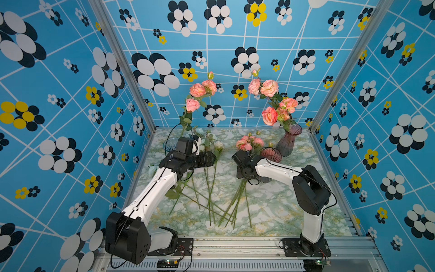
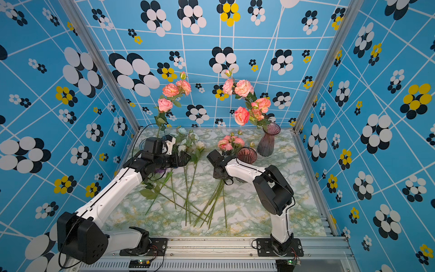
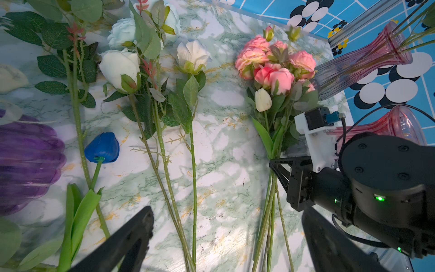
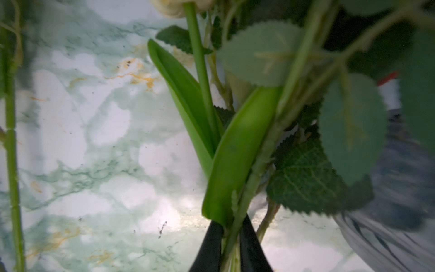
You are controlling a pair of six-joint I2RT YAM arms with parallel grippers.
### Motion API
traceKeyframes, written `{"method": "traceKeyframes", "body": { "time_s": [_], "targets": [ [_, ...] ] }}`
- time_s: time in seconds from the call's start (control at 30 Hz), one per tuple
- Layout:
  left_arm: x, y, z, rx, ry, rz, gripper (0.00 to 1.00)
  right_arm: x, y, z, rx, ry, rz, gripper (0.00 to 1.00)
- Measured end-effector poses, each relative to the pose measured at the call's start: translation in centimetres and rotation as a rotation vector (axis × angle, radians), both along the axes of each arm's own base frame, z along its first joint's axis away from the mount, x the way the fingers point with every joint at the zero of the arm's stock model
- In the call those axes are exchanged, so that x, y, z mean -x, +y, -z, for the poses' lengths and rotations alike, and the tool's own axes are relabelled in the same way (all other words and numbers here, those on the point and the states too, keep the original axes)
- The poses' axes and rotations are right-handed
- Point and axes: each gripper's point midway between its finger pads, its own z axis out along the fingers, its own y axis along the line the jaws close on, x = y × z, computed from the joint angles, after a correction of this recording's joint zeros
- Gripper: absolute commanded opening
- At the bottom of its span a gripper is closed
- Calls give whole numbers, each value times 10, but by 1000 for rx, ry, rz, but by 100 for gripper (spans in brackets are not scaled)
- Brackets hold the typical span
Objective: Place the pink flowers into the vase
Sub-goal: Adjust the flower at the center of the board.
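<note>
The right jaws pinch narrow on the stems of the pink flowers [image 3: 275, 63], seemingly a tulip leaf [image 4: 235, 153] too, though that wrist view is blurred. The bunch lies on the green-veined marble desk [image 1: 270, 207]. The left jaws gape wide, holding nothing. Blue flower-printed walls [image 1: 70, 94] enclose it.

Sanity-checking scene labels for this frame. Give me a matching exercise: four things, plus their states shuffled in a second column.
Things:
1. tall vase
2. blue tulip
3. pink bunch
4. left gripper

States:
A. stems pinched in the jaws of the right gripper
B. jaws open, holding nothing
C. upright, with pink flowers standing in it
D. lying on the table, untouched

Pairs: 1-C, 2-D, 3-A, 4-B
</note>
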Motion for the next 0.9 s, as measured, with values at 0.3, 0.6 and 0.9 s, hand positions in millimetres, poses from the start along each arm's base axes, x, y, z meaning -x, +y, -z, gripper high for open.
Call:
{"method": "traceKeyframes", "body": {
  "time_s": [0.3, 0.6, 0.9],
  "targets": [
    [1, -2, 1, 27, 18, -5, 100, -26, 25, -33, -22, -76, -47, 6],
    [9, -9, 23, 84, 88, 0, 100, -39, 34, -59, -22, -127, -97, 16],
    [5, -18, 33, 113, 118, 14, 98, -39, 36, -43, -11, -97, -115, 23]
  ]
}}
